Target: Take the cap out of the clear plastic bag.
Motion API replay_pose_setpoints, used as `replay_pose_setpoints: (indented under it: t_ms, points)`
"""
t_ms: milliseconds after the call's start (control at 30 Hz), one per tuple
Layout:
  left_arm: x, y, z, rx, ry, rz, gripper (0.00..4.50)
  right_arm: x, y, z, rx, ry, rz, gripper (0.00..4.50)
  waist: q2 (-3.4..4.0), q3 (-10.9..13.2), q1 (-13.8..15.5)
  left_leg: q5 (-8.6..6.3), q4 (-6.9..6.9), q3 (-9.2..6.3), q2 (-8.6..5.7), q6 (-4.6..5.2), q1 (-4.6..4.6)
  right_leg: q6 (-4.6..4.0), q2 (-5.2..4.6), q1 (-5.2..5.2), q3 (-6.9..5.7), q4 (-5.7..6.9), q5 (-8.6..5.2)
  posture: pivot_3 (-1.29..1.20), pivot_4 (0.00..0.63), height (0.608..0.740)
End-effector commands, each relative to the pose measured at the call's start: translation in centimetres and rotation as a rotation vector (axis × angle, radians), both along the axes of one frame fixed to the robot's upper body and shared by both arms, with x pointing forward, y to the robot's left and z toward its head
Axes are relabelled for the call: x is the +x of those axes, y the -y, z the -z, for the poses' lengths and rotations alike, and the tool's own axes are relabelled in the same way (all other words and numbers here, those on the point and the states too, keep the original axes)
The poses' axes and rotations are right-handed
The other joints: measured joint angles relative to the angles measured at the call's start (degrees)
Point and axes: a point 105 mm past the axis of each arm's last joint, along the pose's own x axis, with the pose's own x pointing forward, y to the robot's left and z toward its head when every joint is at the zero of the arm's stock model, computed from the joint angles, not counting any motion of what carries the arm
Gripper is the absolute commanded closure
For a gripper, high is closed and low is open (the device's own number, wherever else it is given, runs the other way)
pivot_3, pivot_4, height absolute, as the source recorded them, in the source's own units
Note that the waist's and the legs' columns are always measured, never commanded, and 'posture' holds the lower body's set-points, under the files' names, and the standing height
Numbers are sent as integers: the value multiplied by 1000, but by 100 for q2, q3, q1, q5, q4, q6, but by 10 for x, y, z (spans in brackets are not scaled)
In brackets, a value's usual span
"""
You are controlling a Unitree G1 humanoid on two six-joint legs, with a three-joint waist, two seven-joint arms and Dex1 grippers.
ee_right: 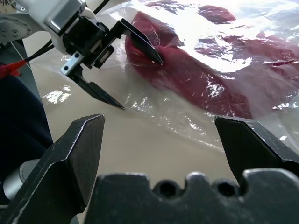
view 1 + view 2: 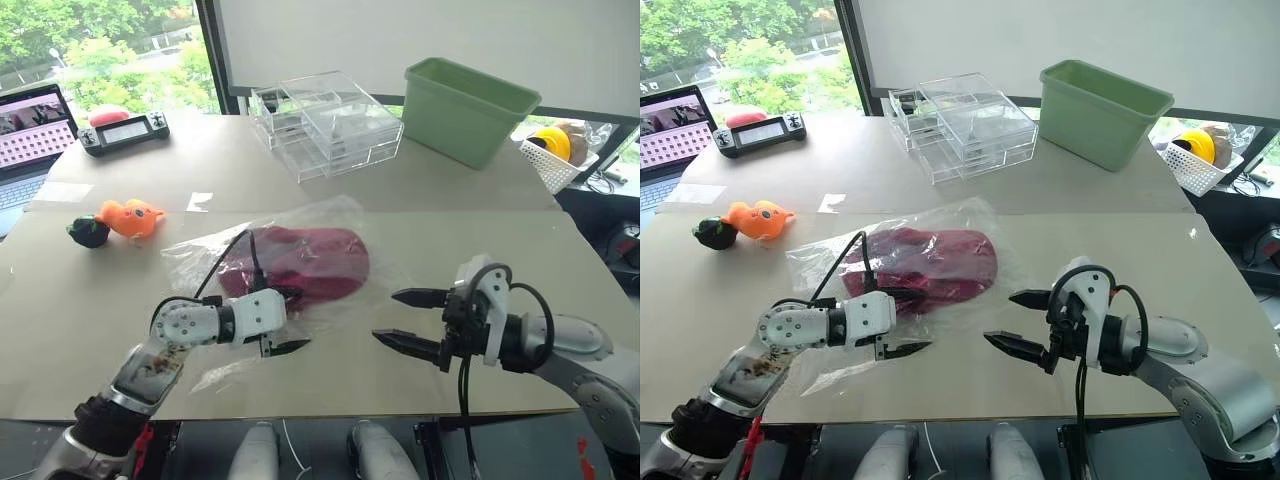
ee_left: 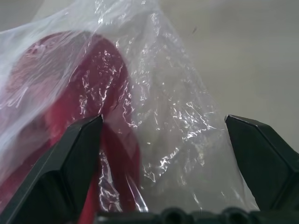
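A: Two grippers, both empty with jaws wide. In your head view, the left gripper (image 2: 285,335) sits at the near edge of the clear plastic bag (image 2: 205,250), jaws spread one above the other, the upper finger against the film over the cap (image 2: 300,265). The right gripper (image 2: 415,320) hangs apart, on the right.

B: How does the cap lie?

A: Flat inside the bag, long axis across the table (image 2: 480,260), just beyond your left jaws. The left arm is nearer.

B: And the left wrist view?

A: Your fingers (image 3: 70,163) frame crinkled film, red fabric showing through it on one side. I can't tell where the bag's mouth is.

B: Right wrist view?

A: It looks across bare tabletop at the left gripper and the bagged cap; the cap stays fully wrapped.

B: The surroundings?

A: Pale, smooth tabletop. Well beyond: clear acrylic drawer boxes (image 2: 325,125), a green bin (image 2: 465,110), an orange plush toy (image 2: 130,217), a handheld controller (image 2: 125,132), a laptop (image 2: 30,135). Nothing crowds you.
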Motion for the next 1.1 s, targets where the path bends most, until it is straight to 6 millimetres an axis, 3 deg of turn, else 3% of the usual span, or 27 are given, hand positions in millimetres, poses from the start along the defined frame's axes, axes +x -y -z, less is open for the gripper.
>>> replay_pose_setpoints:
  t_ms: [33,267,467,600,933,1033,1100]
  points:
    - [14,-9,0,109,147,-34,0,-4,0,-11,12,51,0,32,0,0,8,0,1,0,-1,0,1,0,0,0,0,1,0,0,150,735]
    - [33,-41,12,276,193,-126,0,-6,-2,-11,21,55,10,32,4,-3,-16,0,1,2,1,0,13,1,0,9,2,4,0,0,150,735]
    - [74,-65,1,361,332,-326,0,-7,-4,-11,29,54,15,32,6,-5,-36,7,4,2,2,9,31,2,3,20,4,12,1,0,150,735]
    - [90,-78,8,454,359,-416,0,-7,-5,-11,32,56,20,32,8,-9,-32,8,5,5,0,11,36,4,3,24,10,13,3,0,150,735]
    - [102,-75,22,479,334,-467,0,-4,-4,-12,32,69,44,32,67,-69,-36,8,5,7,-3,11,47,5,3,32,15,18,4,0,150,735]
    - [100,-74,27,477,307,-460,662,-3,-3,-14,35,77,58,0,76,-75,-38,8,4,8,-3,12,48,5,3,32,18,18,3,0,150,735]
    - [100,-74,28,477,301,-458,1513,-3,-3,-14,34,78,63,0,76,-75,-39,8,3,8,-3,12,47,5,4,31,18,17,3,0,150,735]
